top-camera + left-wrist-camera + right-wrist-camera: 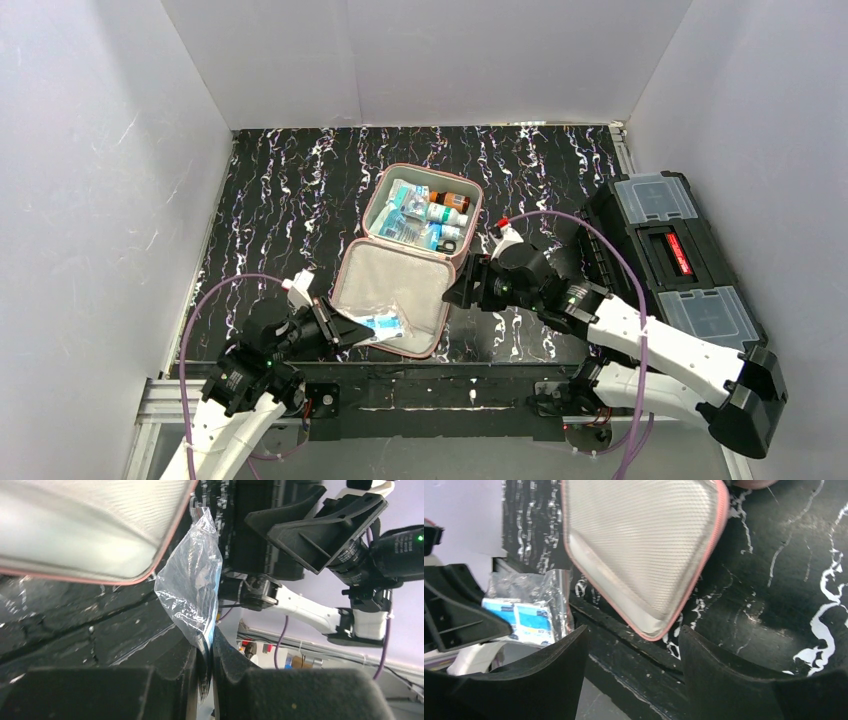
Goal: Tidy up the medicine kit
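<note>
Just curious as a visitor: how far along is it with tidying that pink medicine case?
Mostly done, it seems. The medicine kit holds bottles and packets in its far half. The left gripper is shut on a clear bag of blue sachets at the kit's near edge; the right gripper is open, empty. Left: stowing that bag, probably closing the case.

Place: robot lab test cell
Walls: plain white panels (100, 200) boxing in the table (290, 200)
Table: black marbled top, aluminium rail (165, 398) at near edge
Cabling: purple cables (560, 212) looping loose
</note>
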{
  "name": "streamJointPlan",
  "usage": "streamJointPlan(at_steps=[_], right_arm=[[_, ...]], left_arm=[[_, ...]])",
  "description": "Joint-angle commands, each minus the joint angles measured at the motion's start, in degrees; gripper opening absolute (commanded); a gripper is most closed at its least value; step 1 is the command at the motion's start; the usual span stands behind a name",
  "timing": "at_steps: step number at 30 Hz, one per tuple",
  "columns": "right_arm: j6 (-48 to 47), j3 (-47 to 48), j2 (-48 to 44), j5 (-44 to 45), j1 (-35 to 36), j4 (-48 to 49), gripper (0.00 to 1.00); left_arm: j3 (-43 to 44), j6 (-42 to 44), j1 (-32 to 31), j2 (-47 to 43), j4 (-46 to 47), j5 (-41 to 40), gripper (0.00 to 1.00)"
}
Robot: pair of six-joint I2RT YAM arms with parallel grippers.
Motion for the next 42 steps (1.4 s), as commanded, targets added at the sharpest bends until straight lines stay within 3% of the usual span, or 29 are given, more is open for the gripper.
streamJointPlan(at_steps=[1, 8, 20, 29, 42], right_arm=[[2.33, -3.75, 1.82, 1.53, -0.84, 7.37, 0.73], [3.77, -6.44, 6.22, 2.42, -1.71, 11.44, 0.73], [5.69, -12.06, 9.62, 0.18, -4.02, 23.37, 0.75], [9.56, -16.7, 15.0, -4.68, -5.79, 37.27, 0.75], [13.32, -19.21, 23.5, -9.48, -6.11, 54.36, 0.74]], left_arm=[[0.24, -0.14, 0.29, 0.48, -10.77, -2.89, 0.0], [-1.13, -0.36, 0.28, 1.39, -14.63, -7.33, 0.0], [-9.86, -1.52, 0.22, 14.05, 6.92, -6.99, 0.0], [-9.83, 0.47, 0.22, 21.61, 14.98, -9.8, 0.0], [-14.55, -0.39, 0.22, 25.23, 25.85, -12.0, 0.0]])
